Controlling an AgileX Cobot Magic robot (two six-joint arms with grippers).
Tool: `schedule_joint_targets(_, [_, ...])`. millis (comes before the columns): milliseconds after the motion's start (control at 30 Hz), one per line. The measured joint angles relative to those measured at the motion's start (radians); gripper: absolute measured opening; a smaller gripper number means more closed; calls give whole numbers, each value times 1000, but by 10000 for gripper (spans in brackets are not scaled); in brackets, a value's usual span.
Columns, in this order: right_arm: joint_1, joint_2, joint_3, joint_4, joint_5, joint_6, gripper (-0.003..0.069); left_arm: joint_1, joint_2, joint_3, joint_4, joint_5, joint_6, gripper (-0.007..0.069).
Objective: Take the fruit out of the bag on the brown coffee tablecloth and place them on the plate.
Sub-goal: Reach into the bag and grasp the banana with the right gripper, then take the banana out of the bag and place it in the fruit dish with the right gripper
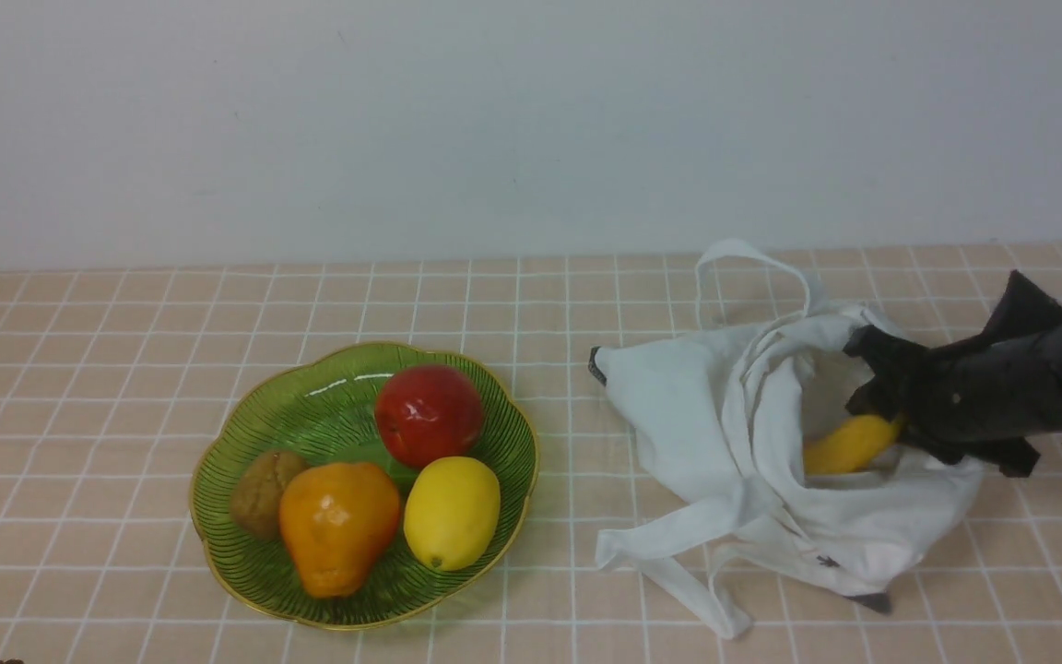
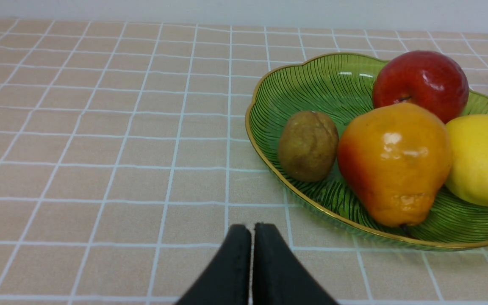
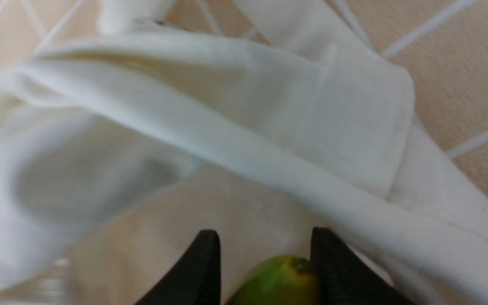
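The white bag (image 1: 725, 415) lies crumpled on the brown coffee tablecloth (image 1: 125, 369), its mouth facing right. A yellow banana (image 1: 849, 443) shows inside the mouth. My right gripper (image 1: 867, 392) reaches into the bag from the right. In the right wrist view the banana's greenish tip (image 3: 278, 275) sits between the two black fingers of the right gripper (image 3: 265, 231), against the bag cloth (image 3: 227, 106). The green plate (image 1: 328, 406) stands to the left. My left gripper (image 2: 251, 231) hovers shut and empty near the plate's rim (image 2: 311, 80); the front view does not show it.
The plate holds a red apple (image 1: 428, 415), a yellow lemon (image 1: 451, 512), an orange pear (image 1: 337, 526) and a brown kiwi (image 1: 264, 493). The bag's straps (image 1: 678, 572) trail toward the front edge. A pale wall rises behind the table.
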Motion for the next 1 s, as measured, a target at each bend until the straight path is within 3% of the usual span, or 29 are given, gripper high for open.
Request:
schedule_joint_targets(400, [9, -232, 0, -65, 16, -163, 254, 0, 0, 0, 0, 0, 0, -8])
schedule_joint_targets(733, [9, -280, 0, -360, 44, -170, 254, 0, 0, 0, 0, 0, 0, -8])
schedule_joint_targets(1000, [-40, -314, 0, -617, 72, -64, 254, 0, 0, 0, 0, 0, 0, -8])
